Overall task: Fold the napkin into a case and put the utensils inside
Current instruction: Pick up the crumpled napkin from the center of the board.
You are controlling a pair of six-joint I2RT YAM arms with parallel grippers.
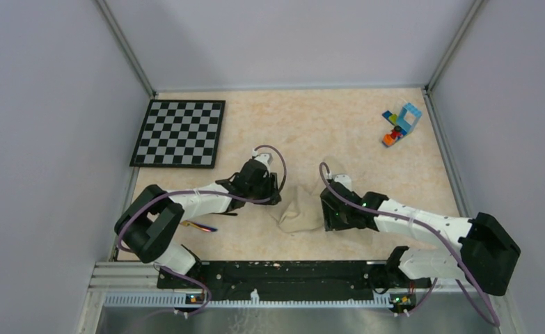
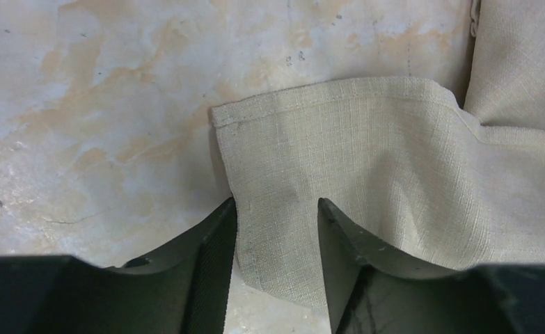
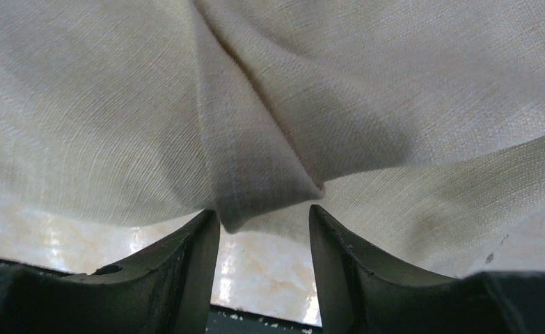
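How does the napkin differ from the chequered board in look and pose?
The napkin is plain cream cloth; the chequered board is black-and-white squares. The napkin is bunched and creased; the board lies flat. The napkin sits centrally, the board in the far left corner. Both rest on the table.

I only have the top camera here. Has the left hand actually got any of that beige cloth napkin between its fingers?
Observer: Yes. The left wrist view shows a hemmed corner of the cream-beige cloth napkin lying between the fingers of the left hand, which stand apart.
Operator: And the other side?
Observer: In its wrist view, the tip of a cloth fold sits between the fingers of the right hand, which are also apart.
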